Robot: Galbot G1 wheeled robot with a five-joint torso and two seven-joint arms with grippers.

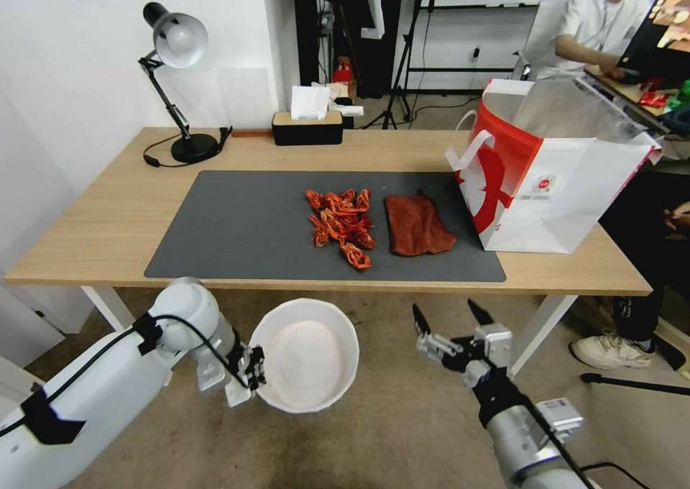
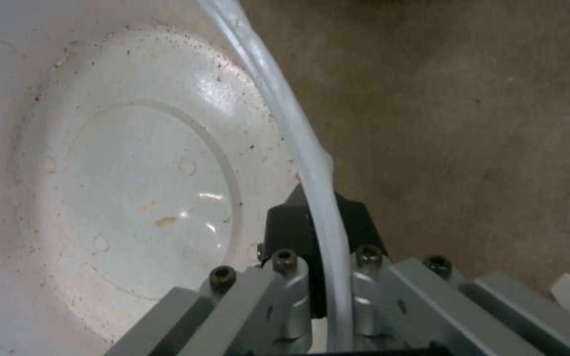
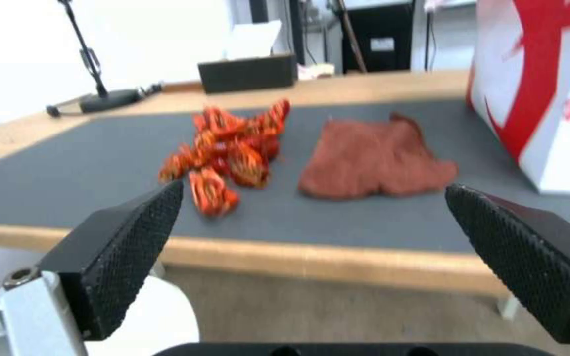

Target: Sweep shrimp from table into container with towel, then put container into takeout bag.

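Left gripper (image 1: 248, 375) of mine is clamped on the container (image 1: 309, 356) rim, below the table (image 1: 108, 216) edge. Right gripper (image 1: 451, 318) hangs spread wide there too. Shrimp (image 1: 341, 226) and towel (image 1: 417, 224) sit on the table, takeout bag (image 1: 546, 172) beside.

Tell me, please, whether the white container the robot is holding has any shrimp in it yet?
Empty: the container, held below the table edge by the left gripper, shows only its bare bottom.
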